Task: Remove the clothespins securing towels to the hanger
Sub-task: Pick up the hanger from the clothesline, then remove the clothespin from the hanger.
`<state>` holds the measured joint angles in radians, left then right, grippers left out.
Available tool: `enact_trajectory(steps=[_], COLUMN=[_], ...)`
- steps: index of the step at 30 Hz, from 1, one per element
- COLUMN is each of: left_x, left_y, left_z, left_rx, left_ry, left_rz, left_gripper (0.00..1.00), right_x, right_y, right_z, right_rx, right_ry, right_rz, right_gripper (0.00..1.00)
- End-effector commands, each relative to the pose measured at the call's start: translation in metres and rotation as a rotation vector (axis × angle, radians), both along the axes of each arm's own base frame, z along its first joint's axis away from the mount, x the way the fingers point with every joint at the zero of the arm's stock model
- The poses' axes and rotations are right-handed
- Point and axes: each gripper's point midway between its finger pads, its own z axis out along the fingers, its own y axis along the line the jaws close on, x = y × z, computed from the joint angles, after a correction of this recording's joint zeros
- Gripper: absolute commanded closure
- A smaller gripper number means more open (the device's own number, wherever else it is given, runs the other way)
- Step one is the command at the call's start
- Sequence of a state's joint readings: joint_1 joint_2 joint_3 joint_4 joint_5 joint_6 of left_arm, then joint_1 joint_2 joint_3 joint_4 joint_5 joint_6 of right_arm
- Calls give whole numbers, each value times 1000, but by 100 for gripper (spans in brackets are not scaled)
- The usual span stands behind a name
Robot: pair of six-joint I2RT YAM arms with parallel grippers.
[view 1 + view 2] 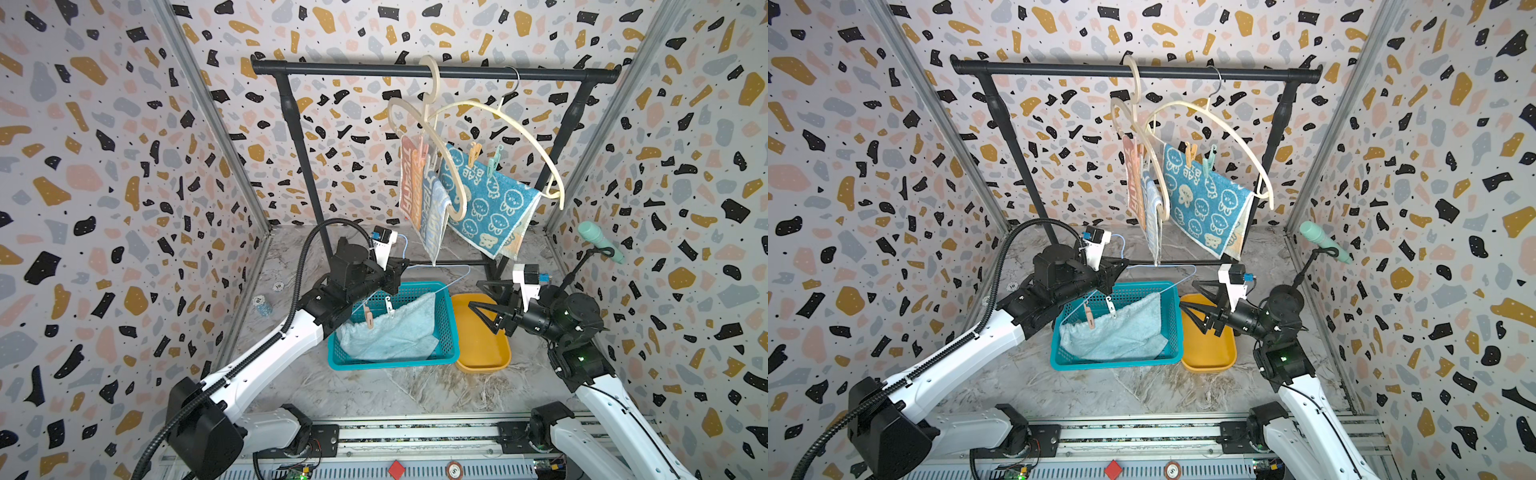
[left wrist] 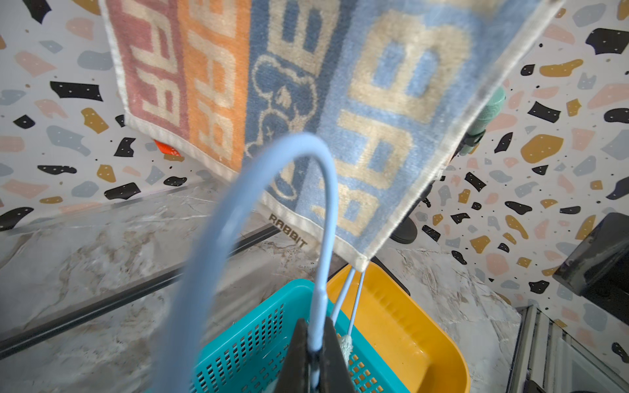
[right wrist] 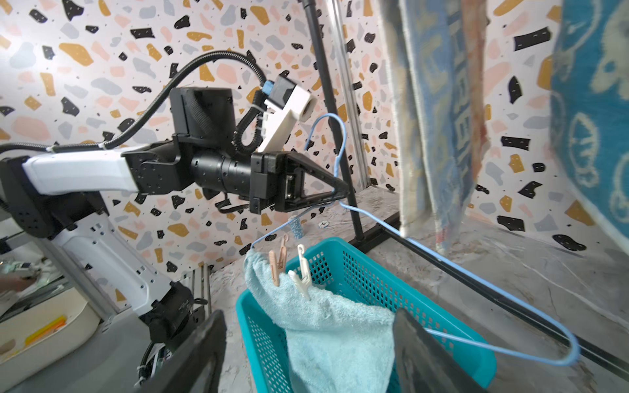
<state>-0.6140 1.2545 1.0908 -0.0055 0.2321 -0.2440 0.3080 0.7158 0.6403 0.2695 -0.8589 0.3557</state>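
My left gripper is shut on the neck of a pale blue wire hanger. From that hanger a plain pale blue towel droops into the teal basket. A peach clothespin and a white clothespin pin it to the wire. My right gripper stands open above the yellow tray, beside the basket, facing the towel. The striped towel and rabbit towel hang pinned on cream hangers.
A black rack stands at the back, with its foot bars on the floor behind the basket. On the rabbit towel sit an orange clothespin and a mint one. Poker chips lie left. A mint microphone stands right.
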Motion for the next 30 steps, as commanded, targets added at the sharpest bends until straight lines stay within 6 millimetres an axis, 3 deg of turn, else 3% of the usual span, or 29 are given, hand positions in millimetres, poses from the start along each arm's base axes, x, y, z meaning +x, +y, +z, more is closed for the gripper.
enact_trajectory(steps=[1, 10, 19, 30], left_x=[-6, -8, -3, -12], left_y=[-11, -12, -1, -9], left_z=[28, 17, 22, -1], left_rx=[-16, 6, -115, -58], left_ry=[-103, -105, -58, 25], left_rz=[-91, -150, -243, -347], left_gripper=[100, 100, 100, 100], right_x=[-7, -13, -11, -3], right_y=[9, 34, 62, 86], right_z=[8, -5, -20, -29], right_rx=[-29, -80, -145, -196], right_ry=[-47, -34, -31, -46], right_rz=[27, 111, 167, 202], right_gripper=[23, 24, 24, 24])
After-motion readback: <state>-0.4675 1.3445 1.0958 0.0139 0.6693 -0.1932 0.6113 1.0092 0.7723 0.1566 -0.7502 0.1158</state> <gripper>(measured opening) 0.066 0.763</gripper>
